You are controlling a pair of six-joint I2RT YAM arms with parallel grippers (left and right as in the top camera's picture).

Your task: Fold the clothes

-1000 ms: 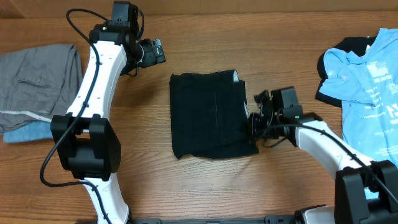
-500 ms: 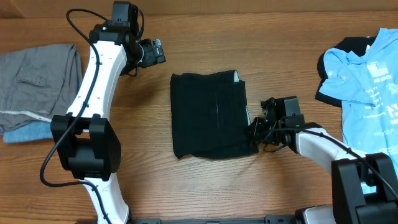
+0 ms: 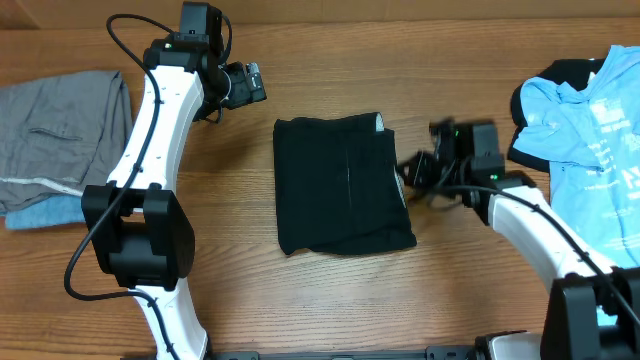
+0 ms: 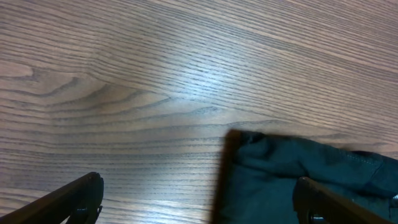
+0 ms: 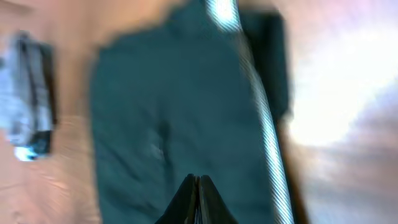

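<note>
Partly blurred, the closed right gripper hovers beside black shorts

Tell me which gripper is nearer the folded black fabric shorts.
Right. The right gripper is shut beside the black shorts' right edge; the left gripper is open, farther off past their far-left corner.

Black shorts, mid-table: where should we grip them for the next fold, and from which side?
Probably the right edge of the black shorts, near the far corner where the pale waistband shows. They lie flat in a folded rectangle, nothing stands up, so come in low from the right and slide one of the jaws under all layers.
</note>
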